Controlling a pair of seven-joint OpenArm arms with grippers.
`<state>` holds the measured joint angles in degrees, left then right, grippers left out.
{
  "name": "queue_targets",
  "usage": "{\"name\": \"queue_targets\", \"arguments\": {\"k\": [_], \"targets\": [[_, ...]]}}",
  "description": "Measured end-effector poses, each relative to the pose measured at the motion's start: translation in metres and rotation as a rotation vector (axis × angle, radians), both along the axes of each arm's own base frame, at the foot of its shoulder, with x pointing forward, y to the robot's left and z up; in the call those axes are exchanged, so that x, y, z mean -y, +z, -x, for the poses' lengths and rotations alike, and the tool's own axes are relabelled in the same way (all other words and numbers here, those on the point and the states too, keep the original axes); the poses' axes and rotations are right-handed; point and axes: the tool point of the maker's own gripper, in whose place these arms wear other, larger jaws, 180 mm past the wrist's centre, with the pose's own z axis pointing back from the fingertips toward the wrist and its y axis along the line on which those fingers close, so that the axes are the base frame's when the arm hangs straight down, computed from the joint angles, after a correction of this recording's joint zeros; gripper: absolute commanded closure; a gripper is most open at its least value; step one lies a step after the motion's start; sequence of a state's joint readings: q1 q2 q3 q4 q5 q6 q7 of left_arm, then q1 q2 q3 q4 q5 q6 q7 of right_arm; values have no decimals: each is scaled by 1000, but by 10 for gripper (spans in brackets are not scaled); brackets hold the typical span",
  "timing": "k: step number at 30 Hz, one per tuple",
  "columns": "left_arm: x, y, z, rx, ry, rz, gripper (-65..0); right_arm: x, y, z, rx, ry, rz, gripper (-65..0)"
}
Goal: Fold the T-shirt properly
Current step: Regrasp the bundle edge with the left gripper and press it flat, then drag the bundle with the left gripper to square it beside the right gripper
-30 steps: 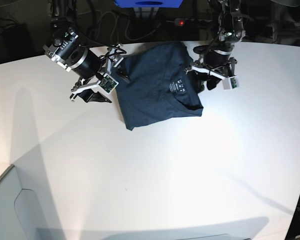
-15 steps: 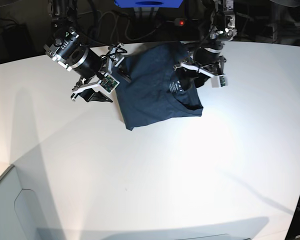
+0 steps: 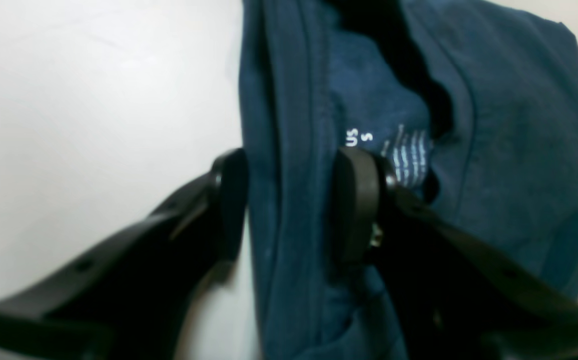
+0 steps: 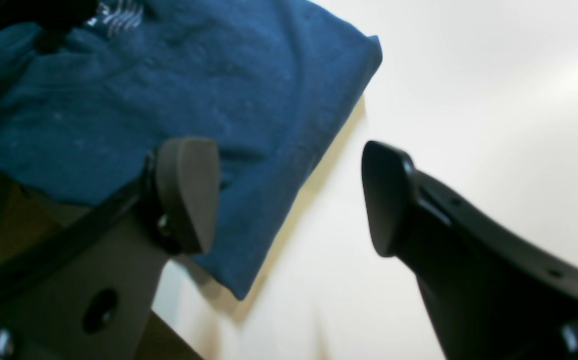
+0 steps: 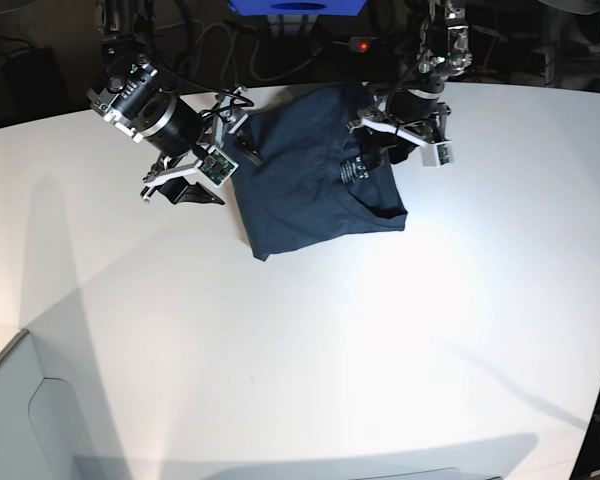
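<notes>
Since a second ago, the left gripper (image 5: 378, 152) has shifted from the bare table beside the shirt's edge to a spot over the neck area of the T-shirt (image 5: 310, 170), while the right gripper (image 5: 212, 172) has stayed where it was. The T-shirt, dark navy and folded into a compact, roughly square bundle, lies on the white table (image 5: 310, 340) at its far side, between the two arms. Its small white printed label (image 5: 352, 171) faces up near the collar.

In the left wrist view, the left gripper (image 3: 289, 205) has its two black fingers on either side of a thick fold of the T-shirt (image 3: 514, 125) at the collar edge. One fingertip (image 3: 231, 200) sits at the table side and the other just below the label (image 3: 404, 150). The cloth fills the gap, though whether it is actually pinched cannot be told.

In the right wrist view, the right gripper (image 4: 289, 195) stands spread wide and holds nothing. One fingertip (image 4: 186, 190) is over the T-shirt's (image 4: 168, 90) edge; the other is above bare table (image 4: 469, 75).
</notes>
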<state>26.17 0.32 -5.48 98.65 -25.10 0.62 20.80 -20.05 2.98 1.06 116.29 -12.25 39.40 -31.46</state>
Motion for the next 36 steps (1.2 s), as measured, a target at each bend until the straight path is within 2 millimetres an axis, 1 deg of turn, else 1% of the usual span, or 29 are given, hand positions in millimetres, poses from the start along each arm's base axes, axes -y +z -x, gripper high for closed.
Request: {"name": "queue_targets", "arguments": {"k": [7, 10, 11, 13, 15, 18, 20, 23, 25, 29, 32, 36], "targets": [[0, -10, 1, 0, 8, 8, -270, 0, 0, 0, 0, 0, 0, -427], [0, -12, 0, -1, 10, 12, -258, 1, 0, 0, 1, -2, 1, -426], [0, -13, 0, 0, 10, 12, -231, 1, 0, -1, 1, -3, 1, -426], [1, -13, -2, -1, 6, 12, -139, 2, 0, -1, 2, -5, 2, -426], [1, -15, -4, -7, 3, 12, -9, 2, 1, -2, 4, -7, 2, -426], [2, -15, -13, 2, -6, 14, 0, 3, 1, -2, 4, -7, 3, -426], [0, -16, -21, 11, -36, -2, 0, 9, 1, -4, 6, -29, 4, -426], [11, -15, -41, 36, -149, -44, 0, 32, 0, -10, 13, -90, 40, -425], [24, -15, -52, 55, -265, -86, 0, 42, 2, -13, 21, -118, 49, -425], [64, -13, -81, 106, -530, -176, 0, 68, 5, -19, 36, -193, 74, -425], [90, -9, -98, 135, -704, -260, 0, 84, 5, -19, 36, -237, 91, -425], [121, -4, -118, 176, -900, -373, 0, 108, 8, -21, 45, -308, 112, -425]]}}
